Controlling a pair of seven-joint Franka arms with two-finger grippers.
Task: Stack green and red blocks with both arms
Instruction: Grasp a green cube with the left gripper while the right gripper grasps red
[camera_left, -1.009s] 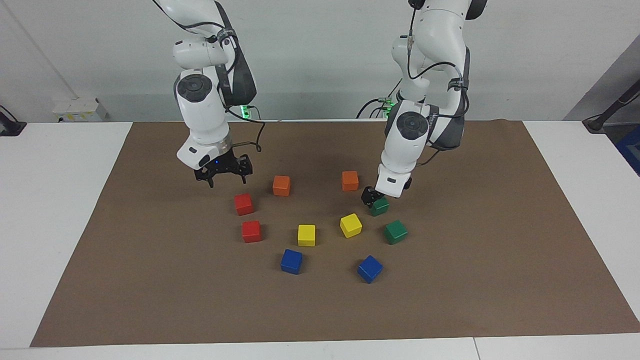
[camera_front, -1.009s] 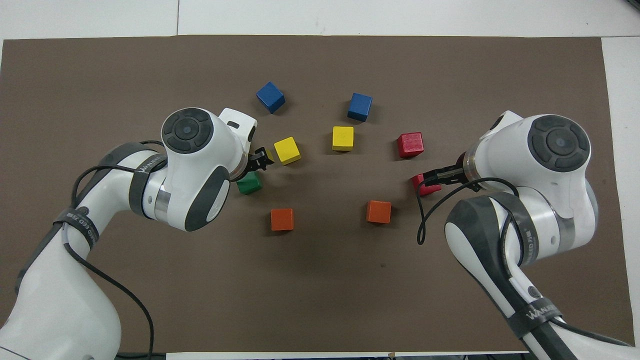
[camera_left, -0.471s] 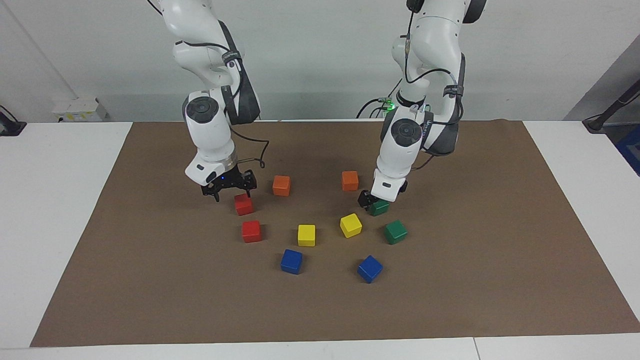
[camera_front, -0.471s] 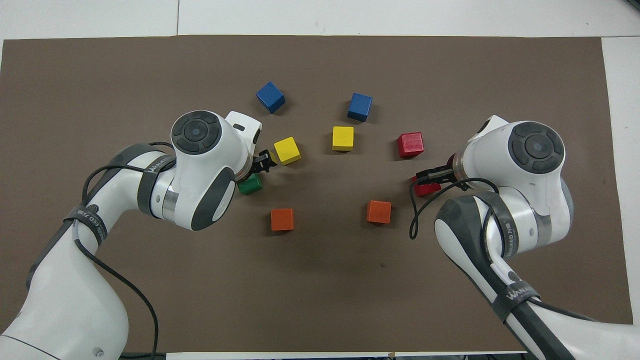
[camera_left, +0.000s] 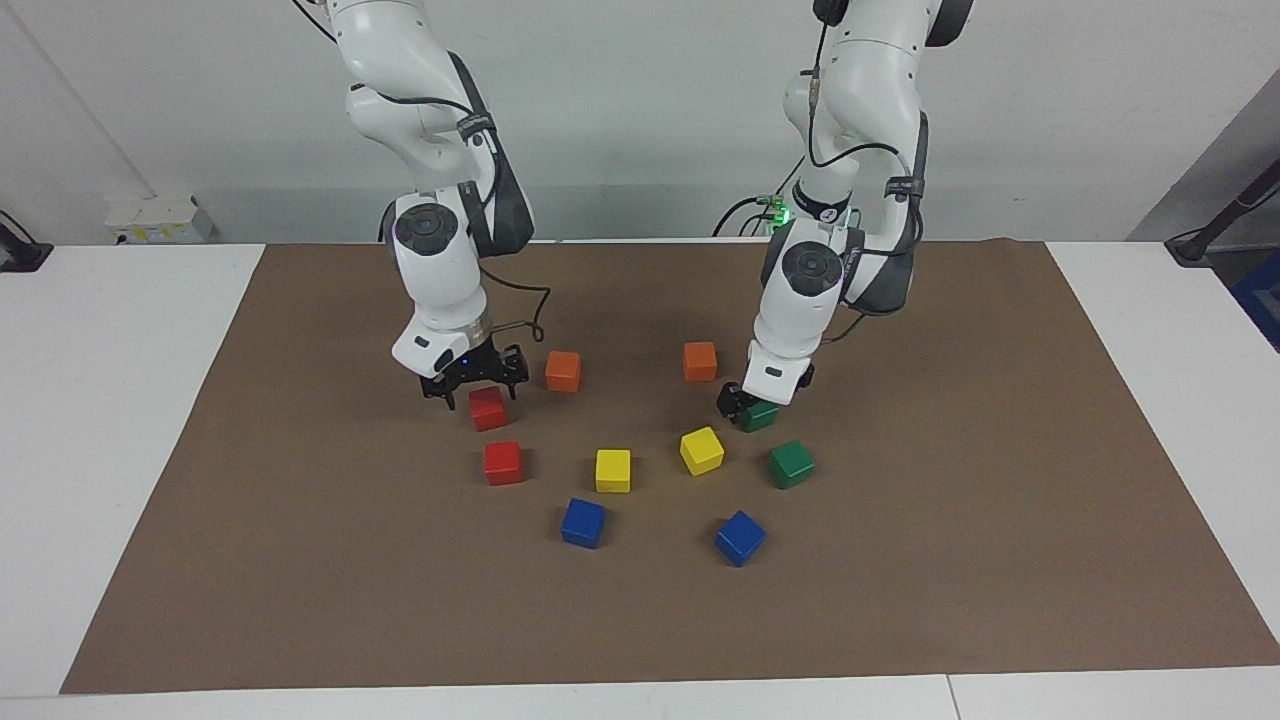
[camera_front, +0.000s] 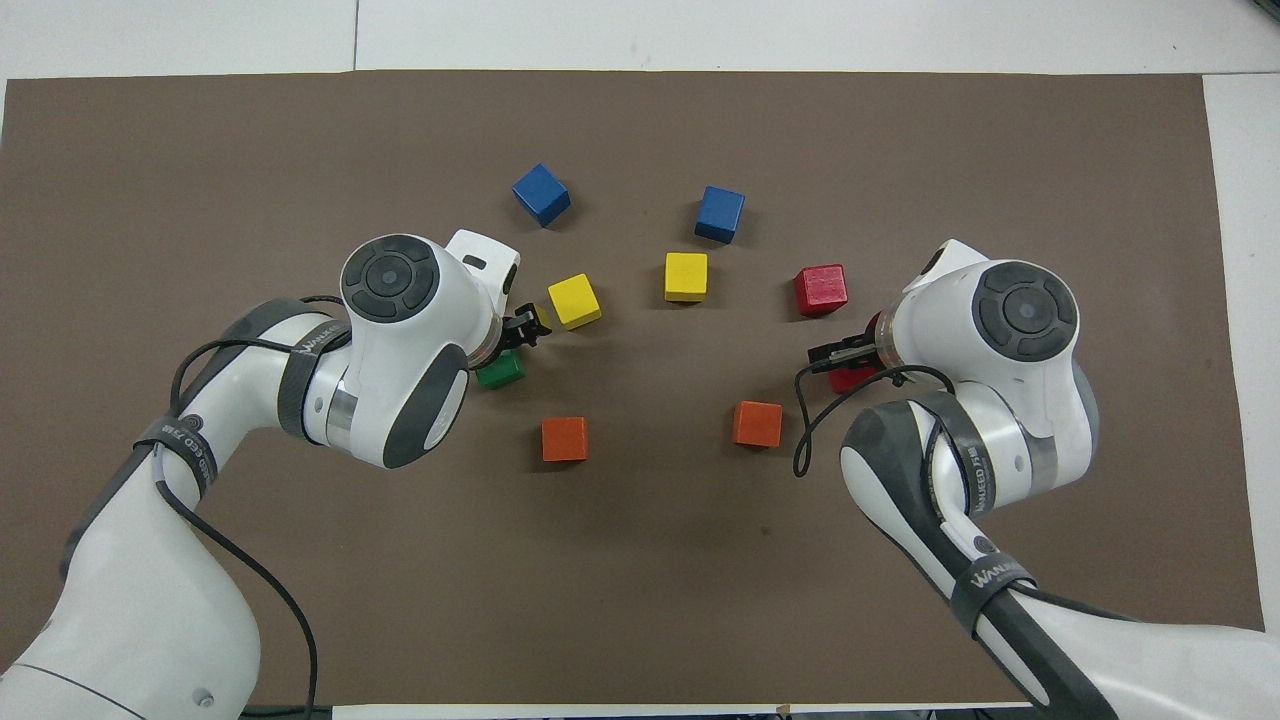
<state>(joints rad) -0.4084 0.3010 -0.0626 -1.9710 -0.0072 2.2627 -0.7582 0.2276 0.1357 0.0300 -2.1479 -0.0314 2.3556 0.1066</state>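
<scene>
both grippers low at their blocks

left gripper open around nearer green block; right gripper open over nearer red block; second green block and second red block stand apart (orange cubes close beside).

We see ten small glossy cubes, all resting flat and unstacked. The nearer red block sits under the right gripper, and the farther red block lies just beside it, apart. At the left arm's end, the nearer green block sits under the left gripper, with the farther green block close by, turned slightly askew.
</scene>
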